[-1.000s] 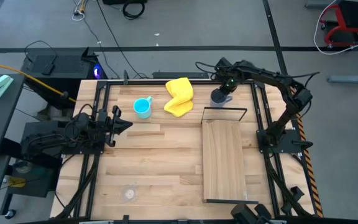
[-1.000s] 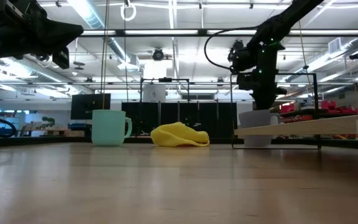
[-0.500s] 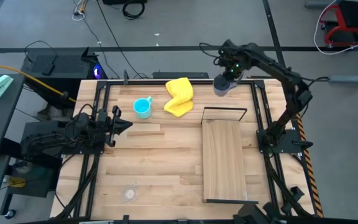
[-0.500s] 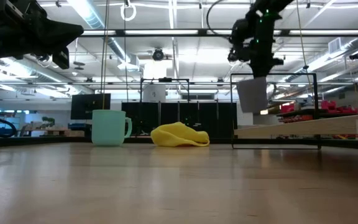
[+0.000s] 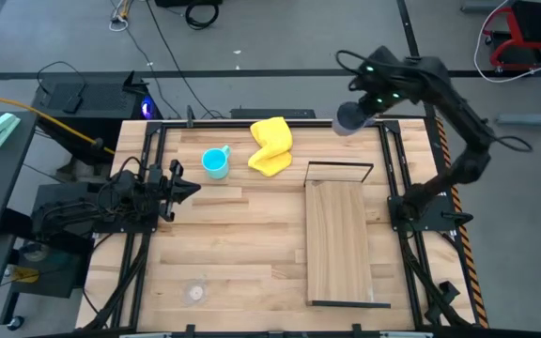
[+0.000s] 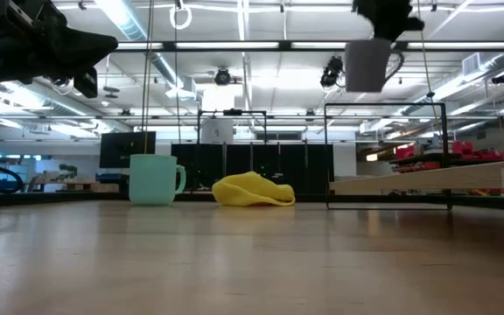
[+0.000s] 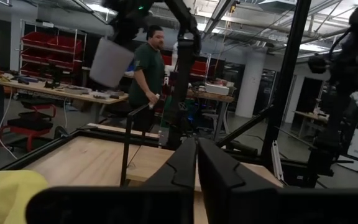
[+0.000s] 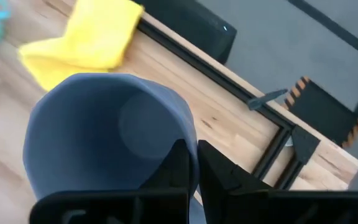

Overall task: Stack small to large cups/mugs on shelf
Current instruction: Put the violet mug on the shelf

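Observation:
My right gripper (image 5: 364,108) is shut on the grey-blue mug (image 5: 349,118), high above the table's far right corner; the mug also shows in the low view (image 6: 367,65) and in the left wrist view (image 7: 110,61). The cyan mug (image 5: 216,162) stands upright on its base at the table's far left. The clear cup (image 5: 195,292) stands near the front left. The shelf (image 5: 338,239) is a pale board in a black frame on the right. My left gripper (image 5: 191,186) is shut and empty at the left side. My right gripper holds the grey-blue mug by its rim wall (image 8: 188,134), one finger (image 8: 178,168) inside the mug and the other outside. The fingers come from above. The mug hangs below them, nearly upright with its mouth up, lifted clear of the table and shelf.
A crumpled yellow cloth (image 5: 271,144) lies at the far edge between the cyan mug and the shelf's black end frame (image 5: 340,164). A person (image 7: 148,68) stands in the room beyond the table.
My right gripper has risen from the tabletop behind the shelf's far end, carrying the grey-blue mug up and toward the table's far right corner. The mug has gone from standing on the table to hanging high above the shelf frame.

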